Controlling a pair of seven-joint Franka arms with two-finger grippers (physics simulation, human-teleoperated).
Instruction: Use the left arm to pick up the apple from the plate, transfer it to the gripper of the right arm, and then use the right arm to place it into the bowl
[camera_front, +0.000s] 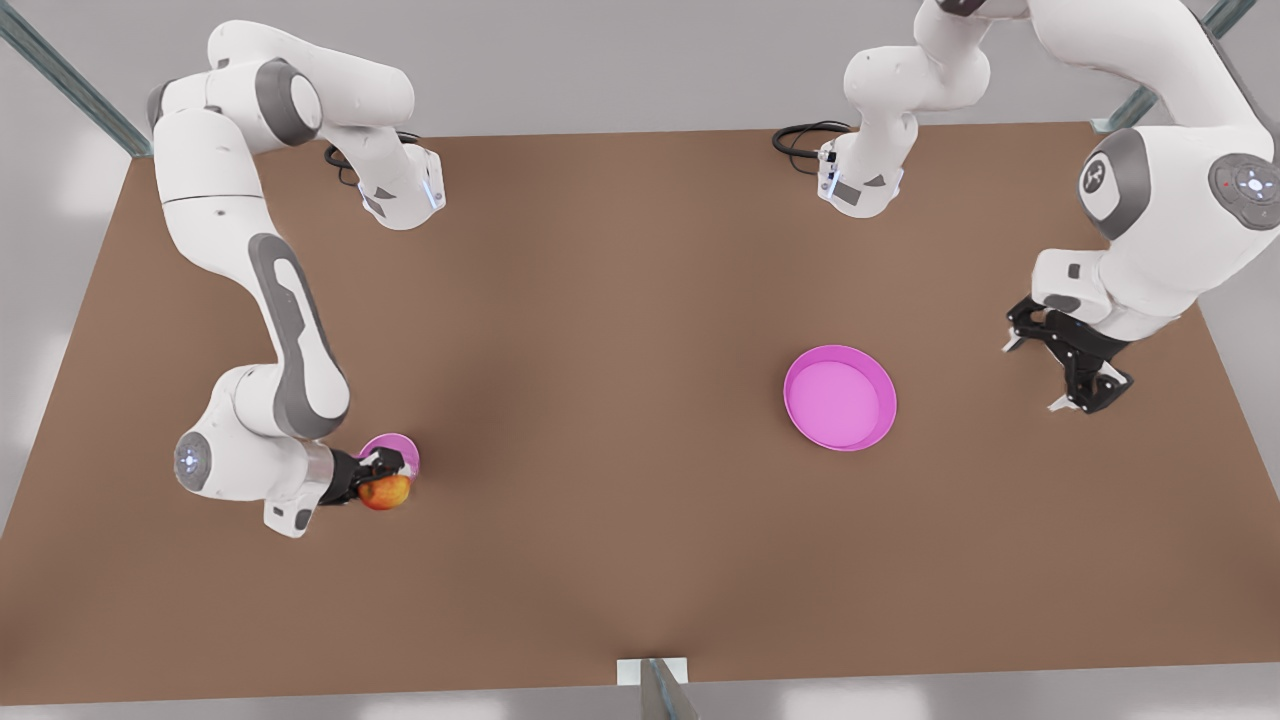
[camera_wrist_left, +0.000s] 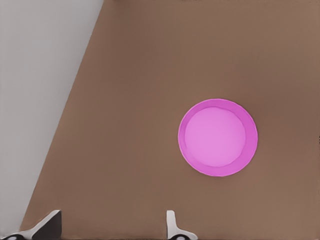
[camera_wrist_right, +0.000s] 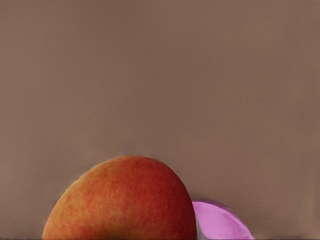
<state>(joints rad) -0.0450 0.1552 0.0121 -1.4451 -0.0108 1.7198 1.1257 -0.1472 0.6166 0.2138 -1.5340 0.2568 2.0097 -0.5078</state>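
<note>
The red-orange apple (camera_front: 385, 491) is held in my right gripper (camera_front: 383, 476), which is shut on it at the front view's left. It hangs at the near edge of the small pink bowl (camera_front: 398, 447), which the gripper partly hides. The right wrist view has the apple (camera_wrist_right: 122, 200) close up, with the bowl (camera_wrist_right: 217, 222) just behind it. The wide pink plate (camera_front: 840, 397) lies bare at the front view's right. My left gripper (camera_front: 1062, 362) hovers open to the right of it, holding nothing. In the left wrist view the plate (camera_wrist_left: 218, 137) lies beyond my left gripper (camera_wrist_left: 110, 227).
The brown table (camera_front: 600, 300) spans the scene, with its edges close to both arm bases. Black cables (camera_front: 805, 135) lie at the back edge. A metal post (camera_front: 655, 685) stands at the middle of the front edge.
</note>
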